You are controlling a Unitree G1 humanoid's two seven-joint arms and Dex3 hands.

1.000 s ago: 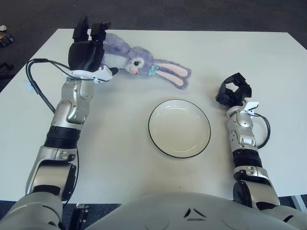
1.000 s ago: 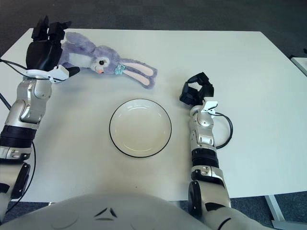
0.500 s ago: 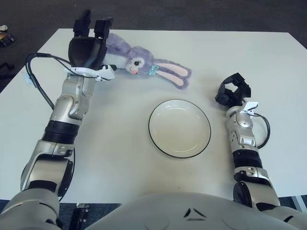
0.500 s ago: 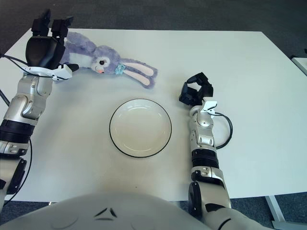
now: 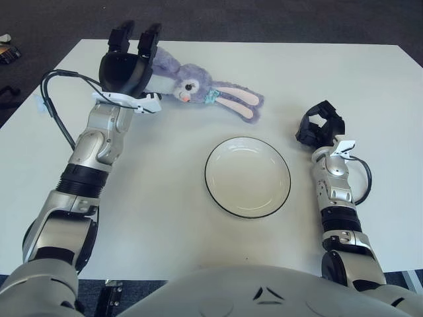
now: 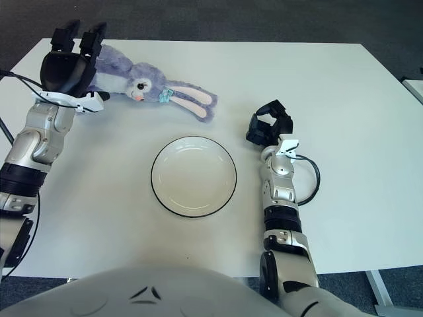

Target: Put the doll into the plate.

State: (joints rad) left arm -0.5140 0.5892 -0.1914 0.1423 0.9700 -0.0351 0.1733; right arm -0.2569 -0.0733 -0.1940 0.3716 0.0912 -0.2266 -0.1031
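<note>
Left hand [image 5: 129, 63] spread open over doll [image 5: 192, 86] at 11 o'clock, not gripping. Plate [image 5: 247, 176] empty. Right hand [image 5: 321, 125] curled, holding nothing, beside plate at 3 o'clock.

Legible text, labels, brands, numbers, signs: none. No readable marking shows on any surface in either eye view.
</note>
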